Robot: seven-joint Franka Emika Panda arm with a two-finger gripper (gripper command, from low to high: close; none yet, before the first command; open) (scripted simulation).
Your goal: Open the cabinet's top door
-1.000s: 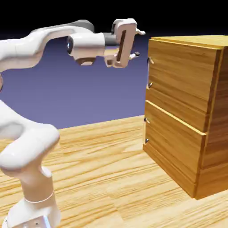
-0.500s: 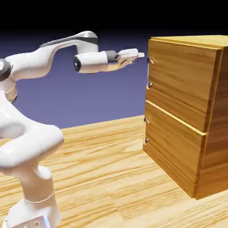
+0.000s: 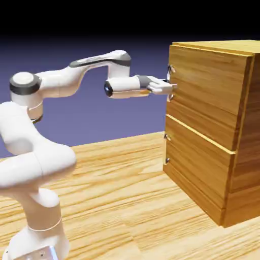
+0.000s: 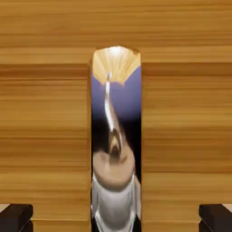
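Arm [image 3: 66,81] reaching level from lower left across surface [image 3: 117,203] toward cabinet [image 3: 213,127]. Claw [image 3: 170,87] at silver handle [image 3: 171,81] on near edge of top door [image 3: 208,84], at right; door sitting flush, not yet opened. Hand view: handle [image 4: 116,136] centred between finger tips [image 4: 16,217]. Claw appearing still open around handle. Risk: thin grip slipping off polished bar if pull runs off door's swing arc, leaving door shut.

A light wood-grain table [image 3: 117,203] fills the lower part. Behind it hangs a plain blue-violet backdrop [image 3: 91,122], darkening to black at the top.
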